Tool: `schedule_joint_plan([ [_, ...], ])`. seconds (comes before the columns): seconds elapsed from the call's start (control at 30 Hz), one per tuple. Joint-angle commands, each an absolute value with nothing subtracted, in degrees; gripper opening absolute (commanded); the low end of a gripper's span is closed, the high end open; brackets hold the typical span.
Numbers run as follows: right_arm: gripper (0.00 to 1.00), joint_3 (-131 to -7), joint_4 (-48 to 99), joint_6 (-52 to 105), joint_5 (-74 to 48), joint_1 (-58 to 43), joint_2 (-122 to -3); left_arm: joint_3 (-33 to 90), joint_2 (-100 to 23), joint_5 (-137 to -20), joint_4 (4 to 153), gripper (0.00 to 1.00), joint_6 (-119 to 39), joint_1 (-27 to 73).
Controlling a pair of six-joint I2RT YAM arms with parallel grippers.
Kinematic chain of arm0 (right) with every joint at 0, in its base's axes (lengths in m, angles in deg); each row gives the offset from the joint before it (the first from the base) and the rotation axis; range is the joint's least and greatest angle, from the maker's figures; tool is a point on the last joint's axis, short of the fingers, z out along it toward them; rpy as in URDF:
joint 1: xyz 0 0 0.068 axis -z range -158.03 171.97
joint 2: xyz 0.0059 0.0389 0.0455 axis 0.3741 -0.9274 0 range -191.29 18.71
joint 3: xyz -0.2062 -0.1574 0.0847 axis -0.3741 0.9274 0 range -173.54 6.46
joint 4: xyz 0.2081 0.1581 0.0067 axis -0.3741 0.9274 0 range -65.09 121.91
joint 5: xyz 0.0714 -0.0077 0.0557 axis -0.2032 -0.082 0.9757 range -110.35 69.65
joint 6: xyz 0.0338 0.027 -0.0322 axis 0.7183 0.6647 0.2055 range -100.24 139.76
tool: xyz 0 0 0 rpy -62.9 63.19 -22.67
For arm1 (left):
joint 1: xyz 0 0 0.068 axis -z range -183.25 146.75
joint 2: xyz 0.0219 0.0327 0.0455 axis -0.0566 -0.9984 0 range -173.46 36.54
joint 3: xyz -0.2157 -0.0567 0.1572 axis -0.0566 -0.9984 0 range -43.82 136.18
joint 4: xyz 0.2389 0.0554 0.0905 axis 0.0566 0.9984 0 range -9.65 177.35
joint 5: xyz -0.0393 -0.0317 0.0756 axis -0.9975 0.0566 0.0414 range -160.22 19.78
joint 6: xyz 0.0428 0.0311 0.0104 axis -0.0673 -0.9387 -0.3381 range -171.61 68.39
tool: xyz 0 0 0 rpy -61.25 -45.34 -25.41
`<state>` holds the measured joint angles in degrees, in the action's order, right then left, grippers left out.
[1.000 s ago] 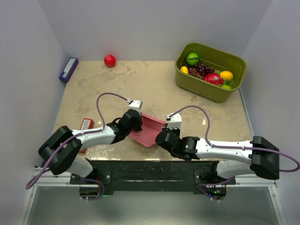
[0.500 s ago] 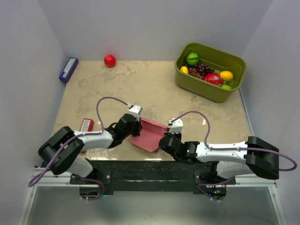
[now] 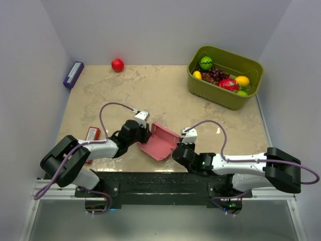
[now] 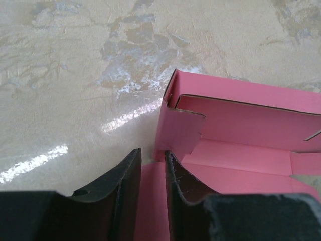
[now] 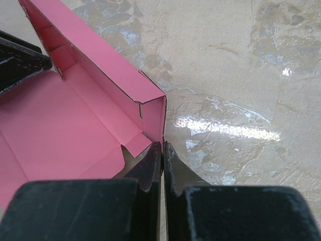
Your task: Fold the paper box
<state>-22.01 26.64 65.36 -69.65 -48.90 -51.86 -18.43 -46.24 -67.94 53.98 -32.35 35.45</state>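
The mottled tan surface (image 3: 165, 90) carries everything. Both arms reach in low from the near edge, the left arm (image 3: 95, 146) and the right arm (image 3: 241, 161) meeting at the near middle. A green bin (image 3: 220, 100) of fruit stands at the far right corner.

The pink box (image 3: 159, 142) lies between the two hands at the near middle of the surface, open side up, with its long far wall and its end walls raised and a small notched tab showing inside.

The right hand (image 5: 162, 144) is pinched nearly closed on the box's corner, the wall's edge running straight into the slit between its fingers. The left hand (image 4: 153, 151) sits at the opposite end with a narrow gap; pink board fills that gap, but I cannot tell whether it is clamped.

A red packet (image 3: 93, 133) lies just beside the left arm. A purple block (image 3: 73, 74) rests at the far left corner, and a red ball (image 3: 117, 65) at the far edge.
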Motion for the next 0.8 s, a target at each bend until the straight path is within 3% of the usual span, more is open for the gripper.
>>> schedule_joint_plan([
  [0.0,0.00,-20.6,25.2,64.1,-69.6,-49.2,-50.5,-19.6,-44.4,-69.3,49.2,0.33,-35.5,33.4],
  [0.47,0.00,-18.7,23.4,63.3,-67.7,-49.2,-48.7,-23.8,-44.6,-83.4,38.3,0.47,-40.3,29.3],
  [0.77,0.00,-18.4,20.3,60.5,-66.3,-49.2,-51.2,-22.6,-48.9,-90.5,34.4,0.45,-42.5,28.9],
])
